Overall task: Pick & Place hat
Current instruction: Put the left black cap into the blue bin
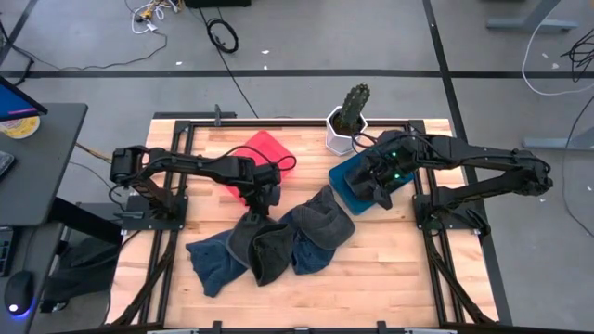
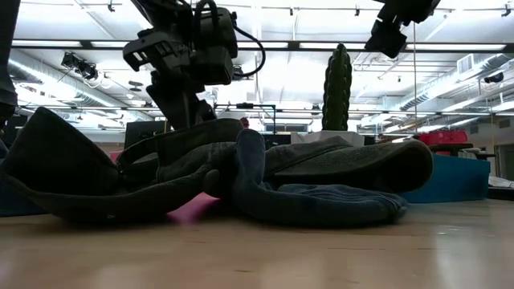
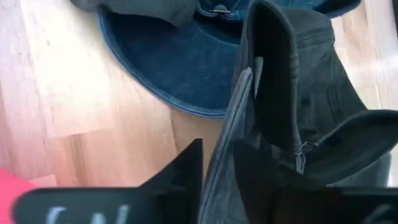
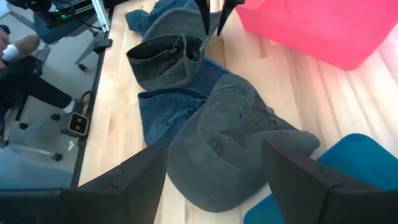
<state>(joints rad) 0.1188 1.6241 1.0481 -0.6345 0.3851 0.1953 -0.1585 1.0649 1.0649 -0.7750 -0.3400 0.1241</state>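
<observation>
Left gripper pinches grey hat brim, contact partly hidden; right gripper gapes empty.

high: straight down over whole table | low: table-top level, facing room | wrists: close, angled down | shared: pile of hats

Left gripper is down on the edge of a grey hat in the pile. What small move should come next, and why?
Probably finish closing, then lift slightly. The left gripper straddles the brim of the grey hat, but the hat lies among other hats on the table.
</observation>
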